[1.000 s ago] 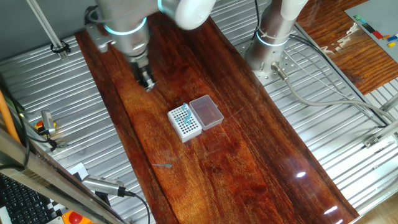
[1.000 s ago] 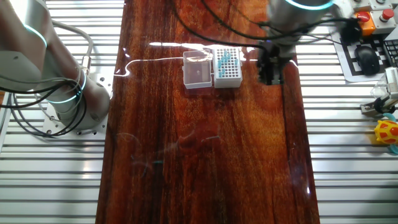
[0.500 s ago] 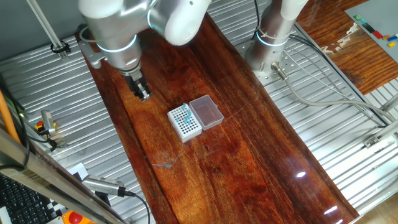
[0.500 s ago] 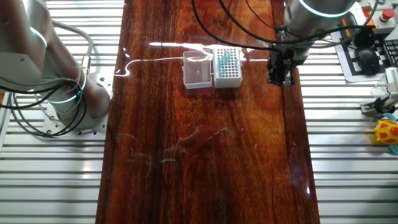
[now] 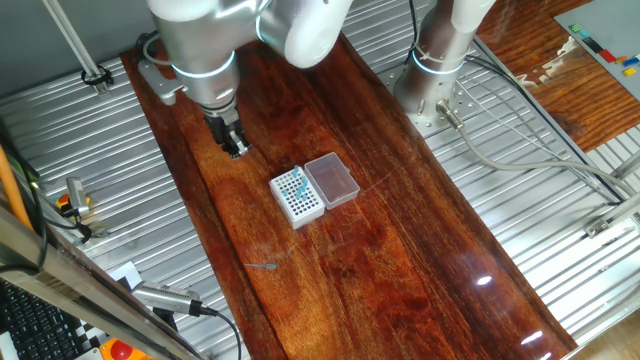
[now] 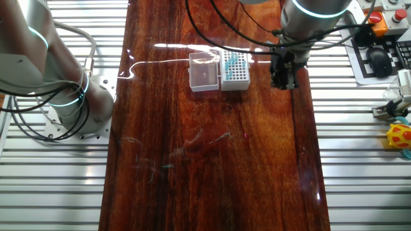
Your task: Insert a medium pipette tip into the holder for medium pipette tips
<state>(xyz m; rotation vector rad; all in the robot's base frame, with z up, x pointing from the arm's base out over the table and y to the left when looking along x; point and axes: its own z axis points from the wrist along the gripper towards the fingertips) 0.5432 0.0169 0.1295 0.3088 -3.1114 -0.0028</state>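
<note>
The gripper (image 5: 236, 145) hangs over the dark wooden counter (image 5: 400, 230), beside the holder for medium pipette tips (image 5: 297, 197) and apart from it. Whether the fingers are spread or pressed together I cannot tell; they are too small and dark in both views. The medium pipette tip (image 5: 264, 266) is probably the faint pale sliver lying flat on the wood, on the far side of the holder from the gripper, though it is barely resolved.

The main risk is the pick itself: so thin and translucent a sliver lying flat could slip, roll or be pushed along the wood if the fingers close off-centre. Some holes already carry bluish tips, so a tilted insertion could foul a neighbour or miss the grid.

The holder's clear lid (image 5: 331, 180) lies open to one side, leaving the grid uncovered. The robot's own base (image 5: 437, 70) and cables (image 5: 520, 150) stand well clear; nothing blocks the path
</note>
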